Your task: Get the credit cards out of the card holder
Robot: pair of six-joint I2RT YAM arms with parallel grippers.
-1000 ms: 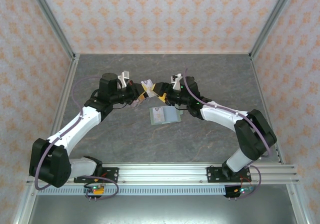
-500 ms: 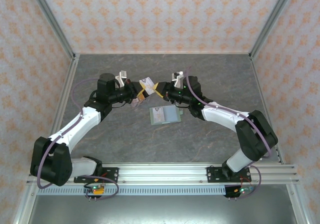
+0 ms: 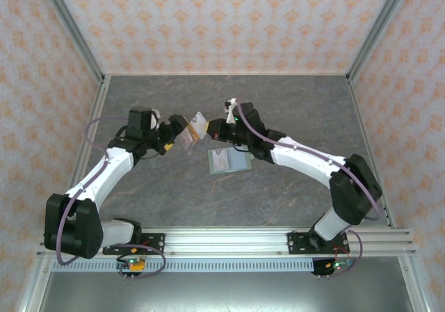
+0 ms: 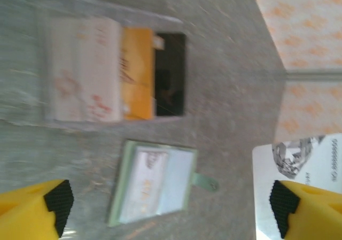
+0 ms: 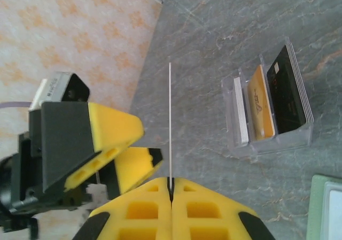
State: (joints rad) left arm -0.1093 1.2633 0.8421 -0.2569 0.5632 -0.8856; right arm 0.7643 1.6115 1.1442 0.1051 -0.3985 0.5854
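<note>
The right gripper [image 5: 171, 189] pinches 1 whitish card [image 5: 170, 122], the left gripper [image 4: 171, 201] gapes wide beside it, the holder [image 3: 229, 162] lies flat on the table [image 3: 292, 103].

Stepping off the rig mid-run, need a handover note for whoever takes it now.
Left gripper: open, close beside the whitish card.
Right gripper: shut on the whitish card, held above the table.
Card holder: open flat on the table, what looks like a printed card inside.
Clear stand: several cards standing in it.
Done: one card out.
Left: set it down, then check the holder for that last card.
</note>
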